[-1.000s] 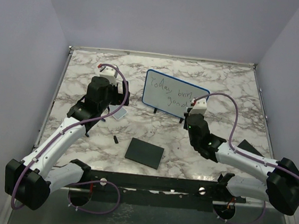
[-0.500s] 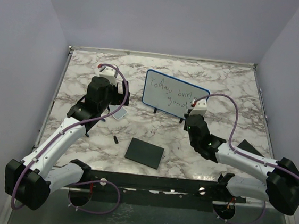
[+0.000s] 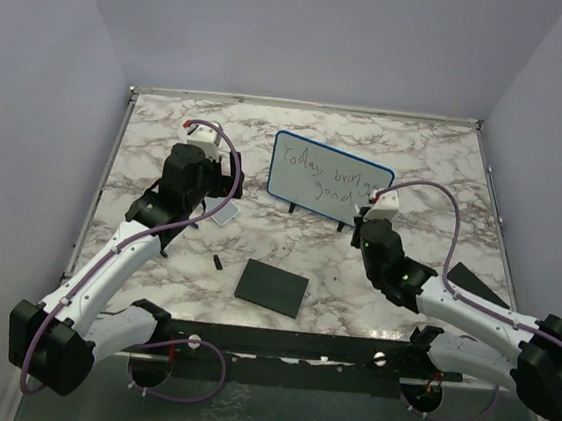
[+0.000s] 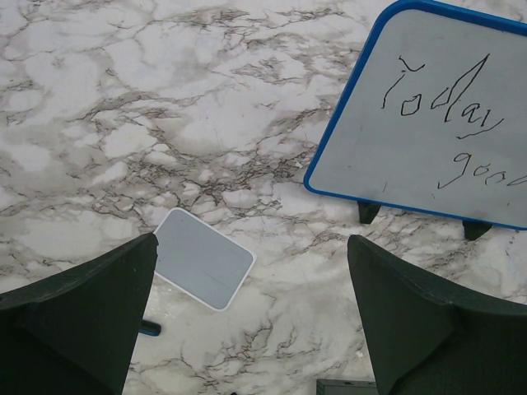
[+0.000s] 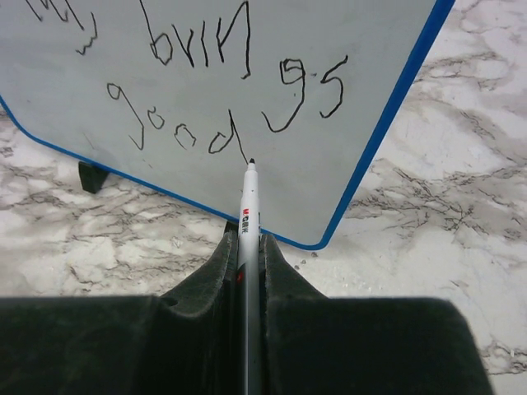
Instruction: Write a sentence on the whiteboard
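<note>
The whiteboard [image 3: 329, 180] stands upright on its two small black feet on the marble tabletop [image 3: 169, 128], directly ahead of the right tool [image 5: 247, 243] and ahead and to the right of the left tool [image 4: 254, 243]. The sentence [image 3: 317, 172] runs in two lines, "Today brings" above "good". The right tool is closed narrowly on a white marker [image 5: 247, 214] that points straight out from between its fingers. The marker tip lies at the lower end of the "d" in "good", below and left of the "gs"; contact with the board surface cannot be confirmed. The left tool is spread wide and holds nothing. A pale grey-edged tile [image 4: 203, 257] lies flat on the tabletop just below its gap. A black square pad [image 3: 272, 286] lies behind and between the two tools, and a small dark item [image 3: 217, 262] lies just to the left of that pad. Compared with one second ago, the right arm has shifted to the right along the board, and its elbow and forearm now sit further right. The strokes after "brin" now show in the top view. The left arm, tile, pad and board are unchanged. In the top view the right tool's fingers are hidden under the wrist housing. The right wrist view cuts off the word "Today" and hides one board foot behind the fingers. The left wrist view cuts off the board's right side, including the end of "good". The small dark item cannot be identified.
</note>
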Robot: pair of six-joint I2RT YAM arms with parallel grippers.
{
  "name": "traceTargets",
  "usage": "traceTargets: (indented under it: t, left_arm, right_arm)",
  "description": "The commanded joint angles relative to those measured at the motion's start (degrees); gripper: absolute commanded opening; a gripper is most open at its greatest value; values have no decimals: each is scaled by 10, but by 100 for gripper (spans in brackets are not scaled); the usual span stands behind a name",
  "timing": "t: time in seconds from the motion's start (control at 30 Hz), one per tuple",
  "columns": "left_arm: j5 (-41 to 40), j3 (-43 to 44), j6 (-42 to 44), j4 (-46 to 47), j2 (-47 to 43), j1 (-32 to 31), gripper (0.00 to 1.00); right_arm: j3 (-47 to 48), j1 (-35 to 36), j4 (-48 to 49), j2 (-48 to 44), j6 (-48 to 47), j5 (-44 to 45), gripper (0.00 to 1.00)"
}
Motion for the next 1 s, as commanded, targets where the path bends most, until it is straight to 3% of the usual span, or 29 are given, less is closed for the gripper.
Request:
traceTargets:
  t: [0.0, 0.27, 0.97]
  left_arm:
    - [11, -8, -2, 9, -11, -2, 99]
    - [12, -8, -3, 9, -11, -2, 99]
    - [13, -8, -3, 10, -11, -2, 99]
  right_arm:
    - [-8, -3, -18, -49, -10, -11, 0]
    - [3, -3, -53, -29, 10, 17, 0]
    - [2, -18, -3, 2, -12, 8, 0]
